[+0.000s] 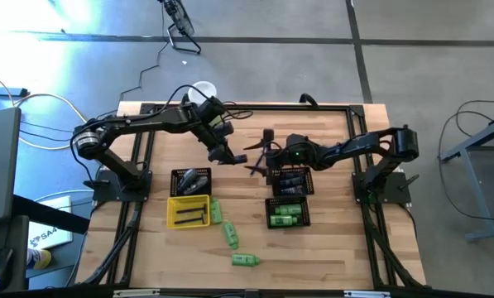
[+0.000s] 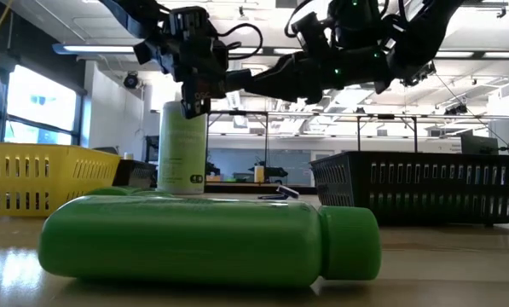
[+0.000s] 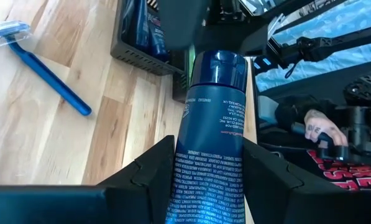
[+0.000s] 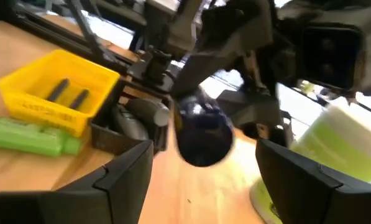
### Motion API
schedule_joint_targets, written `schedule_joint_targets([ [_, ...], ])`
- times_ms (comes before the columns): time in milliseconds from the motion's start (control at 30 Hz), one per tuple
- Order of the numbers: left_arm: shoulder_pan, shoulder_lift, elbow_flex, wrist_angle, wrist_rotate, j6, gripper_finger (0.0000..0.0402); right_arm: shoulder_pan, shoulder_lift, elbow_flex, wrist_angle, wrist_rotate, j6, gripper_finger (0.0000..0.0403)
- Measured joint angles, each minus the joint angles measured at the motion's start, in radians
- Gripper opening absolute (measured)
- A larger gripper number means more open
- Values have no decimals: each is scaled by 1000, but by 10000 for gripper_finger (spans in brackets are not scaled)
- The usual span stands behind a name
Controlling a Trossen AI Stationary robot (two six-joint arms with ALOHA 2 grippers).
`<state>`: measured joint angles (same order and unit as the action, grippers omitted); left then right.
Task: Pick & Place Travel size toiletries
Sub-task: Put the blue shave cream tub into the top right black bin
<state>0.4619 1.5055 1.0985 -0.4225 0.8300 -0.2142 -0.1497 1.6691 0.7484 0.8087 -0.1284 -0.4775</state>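
Note:
My left gripper (image 3: 207, 158) is shut on a dark blue bottle (image 3: 211, 118) held above the table's middle (image 1: 227, 155). The bottle's cap (image 4: 201, 134) points at my right gripper (image 4: 204, 149). That gripper is open, with one finger on either side of the cap and touching nothing. Three bright green bottles (image 1: 216, 211) (image 1: 232, 234) (image 1: 245, 260) lie on their sides on the wood; the nearest fills the low view (image 2: 211, 239). More green bottles lie in a black basket (image 1: 287, 214). My left gripper pinches the blue bottle's printed body (image 3: 204, 180) between its two fingers, one on each side. The bottle lies along the fingers, with its cap end (image 3: 216, 65) sticking out past the fingertips. It is lifted clear of the table, slanting a little downward.
A black basket (image 1: 191, 181) and a yellow tray (image 1: 189, 212) holding dark razors sit at left of centre; another black basket (image 1: 290, 181) holds dark items. A blue razor (image 3: 39, 68) lies on the wood. A tall pale-green canister (image 2: 182, 153) stands at the back. A person's hand (image 3: 316, 127) shows beyond the table.

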Motion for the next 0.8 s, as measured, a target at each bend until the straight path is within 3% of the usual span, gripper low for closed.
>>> schedule_joint_targets([
  [300,2,3,0,1,-6,0,158,0,0,0,3,-51,1,256],
  [800,-35,3,0,1,-20,-3,158,0,0,0,3,-58,9,255],
])
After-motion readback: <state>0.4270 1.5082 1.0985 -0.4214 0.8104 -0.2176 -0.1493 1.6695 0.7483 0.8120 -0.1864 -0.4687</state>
